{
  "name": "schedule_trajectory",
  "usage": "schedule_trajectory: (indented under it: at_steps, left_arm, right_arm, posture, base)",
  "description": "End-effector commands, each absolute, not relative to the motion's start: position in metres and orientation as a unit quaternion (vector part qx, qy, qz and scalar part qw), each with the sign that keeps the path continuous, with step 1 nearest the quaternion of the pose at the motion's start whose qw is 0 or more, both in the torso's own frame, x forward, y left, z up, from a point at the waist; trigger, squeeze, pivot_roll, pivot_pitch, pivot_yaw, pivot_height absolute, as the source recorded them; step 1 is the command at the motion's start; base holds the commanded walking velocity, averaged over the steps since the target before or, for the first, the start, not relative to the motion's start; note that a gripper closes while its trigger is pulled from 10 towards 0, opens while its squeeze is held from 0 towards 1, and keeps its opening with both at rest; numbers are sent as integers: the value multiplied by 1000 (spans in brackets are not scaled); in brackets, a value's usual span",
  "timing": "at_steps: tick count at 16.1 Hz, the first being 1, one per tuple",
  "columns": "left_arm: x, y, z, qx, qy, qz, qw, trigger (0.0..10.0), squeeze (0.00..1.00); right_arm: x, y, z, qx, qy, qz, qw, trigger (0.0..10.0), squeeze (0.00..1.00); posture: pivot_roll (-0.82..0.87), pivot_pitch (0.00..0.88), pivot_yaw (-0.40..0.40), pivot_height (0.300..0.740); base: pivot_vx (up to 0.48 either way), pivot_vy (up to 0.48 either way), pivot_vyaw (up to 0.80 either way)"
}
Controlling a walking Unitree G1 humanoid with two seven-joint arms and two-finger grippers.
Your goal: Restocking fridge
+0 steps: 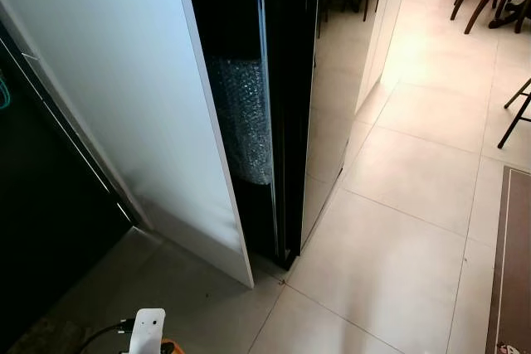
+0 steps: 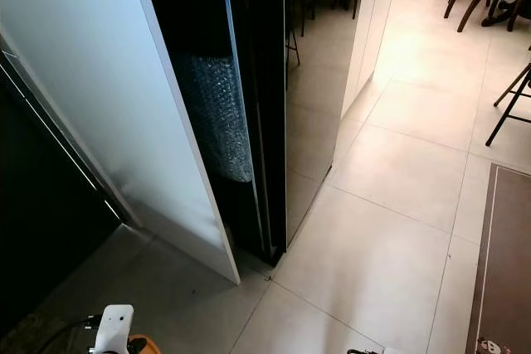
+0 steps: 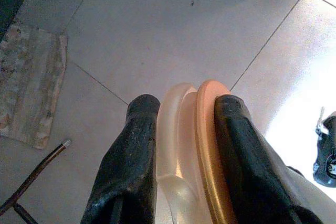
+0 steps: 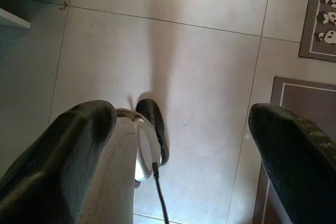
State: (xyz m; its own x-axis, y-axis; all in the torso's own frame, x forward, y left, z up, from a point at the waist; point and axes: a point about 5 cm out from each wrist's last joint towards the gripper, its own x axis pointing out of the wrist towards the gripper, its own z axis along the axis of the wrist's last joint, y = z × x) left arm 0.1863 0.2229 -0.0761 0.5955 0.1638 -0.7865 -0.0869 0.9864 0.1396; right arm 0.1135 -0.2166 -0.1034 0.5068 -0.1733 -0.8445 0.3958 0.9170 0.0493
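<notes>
1. The fridge [image 1: 319, 105] is standing ahead of me, a tall glossy black unit seen edge-on, its door closed, with a white panel [image 1: 124, 97] on its left and pale floor tiles [image 1: 398, 230] running off to the right and far side.
2. I am carrying the restock item in the left gripper [image 3: 181, 129]: its two black fingers are clenched on a clear plastic container with an orange lid [image 3: 207, 145], held on edge and hanging low over the floor.
3. The right gripper [image 4: 184, 129] is hanging idle with its fingers spread wide and nothing between them, a grey mat [image 4: 315, 108] lying on the floor near it.
4. The relation I am steering by: the fridge lies ahead and slightly right of the left gripper but left of the right one, its long axis upright, so I judge the free right arm the better one for the door.
5. A roll of bubble wrap [image 1: 242, 118] is standing in the dark gap between panel and fridge; what the fridge holds I cannot tell.
</notes>
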Motion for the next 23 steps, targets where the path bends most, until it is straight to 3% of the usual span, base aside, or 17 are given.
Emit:
schedule_trajectory:
  at_steps: [1, 11, 16, 21, 23]
  left_arm:
    - [179, 226, -79, 47, 456, 66, 886, 10000, 0]
    - [179, 225, -79, 46, 454, 68, 887, 10000, 0]
    - [178, 224, -80, 51, 456, 63, 886, 10000, 0]
    - [176, 224, -81, 59, 459, 61, 884, 10000, 0]
    - [175, 223, -81, 63, 460, 60, 884, 10000, 0]
  right_arm:
    - [112, -216, -104, 120, 465, -168, 861, 10000, 0]
    - [113, -219, -103, 118, 463, -168, 862, 10000, 0]
    - [113, -220, -101, 133, 438, -194, 868, 10000, 0]
    - [117, -228, -90, 126, 346, -250, 895, 10000, 0]
    - [120, -232, -84, 86, 314, -255, 910, 10000, 0]
  posture:
    - [-37, 0, 61, 740]
    - [-36, 0, 55, 740]
    - [-53, 0, 55, 740]
    - [-67, 0, 41, 740]
    - [-81, 0, 42, 740]
  base:
    - [255, 0, 0]
    - [294, 0, 0]
    - [0, 0, 0]
    - [0, 0, 0]
    - [0, 0, 0]
